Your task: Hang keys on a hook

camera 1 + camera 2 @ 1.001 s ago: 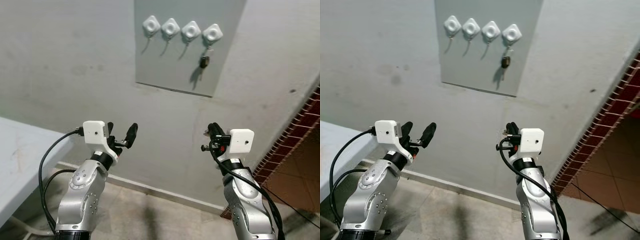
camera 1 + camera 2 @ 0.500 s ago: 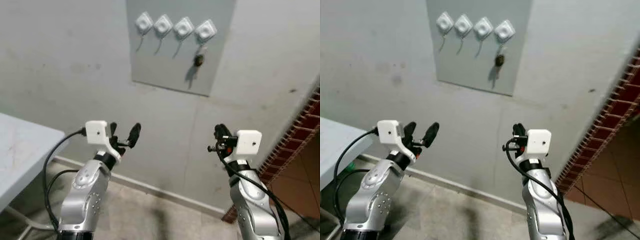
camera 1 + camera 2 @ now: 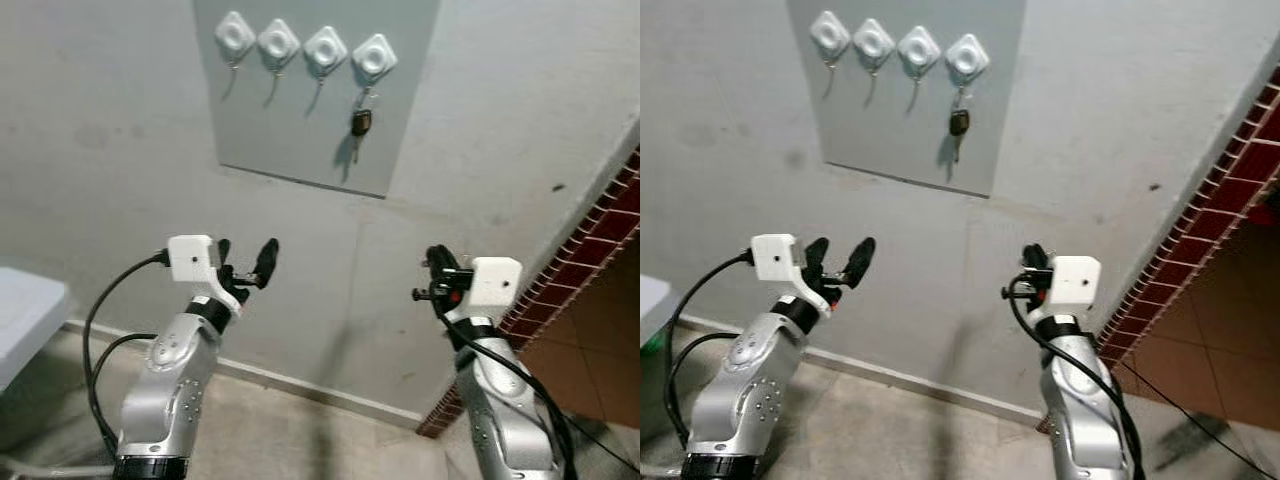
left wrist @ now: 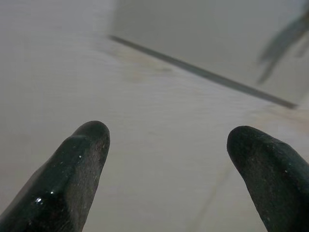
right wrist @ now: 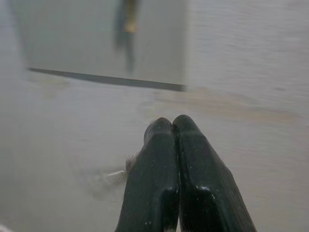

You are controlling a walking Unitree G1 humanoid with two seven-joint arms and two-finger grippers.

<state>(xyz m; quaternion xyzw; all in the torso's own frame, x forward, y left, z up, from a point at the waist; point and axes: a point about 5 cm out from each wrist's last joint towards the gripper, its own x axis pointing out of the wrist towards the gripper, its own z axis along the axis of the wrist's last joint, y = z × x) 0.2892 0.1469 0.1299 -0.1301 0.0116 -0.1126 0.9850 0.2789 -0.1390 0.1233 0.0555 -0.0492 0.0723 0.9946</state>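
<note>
Left wrist view shows my left pincer (image 4: pixel 166 169) with its two black fingers spread wide apart, holding nothing, pointed at the grey wall (image 3: pixel 120 150). My right pincer (image 5: pixel 173 126) has its fingers pressed tight together, and I see a key between them. Both pincers float in the air below the grey flat board (image 3: pixel 300 130) on the wall. The small dark keys (image 3: pixel 361 123) hang from the white square hook (image 3: pixel 374 57) at the right end of a row of four.

dim even light, soft shadows, blurry wrist views
</note>
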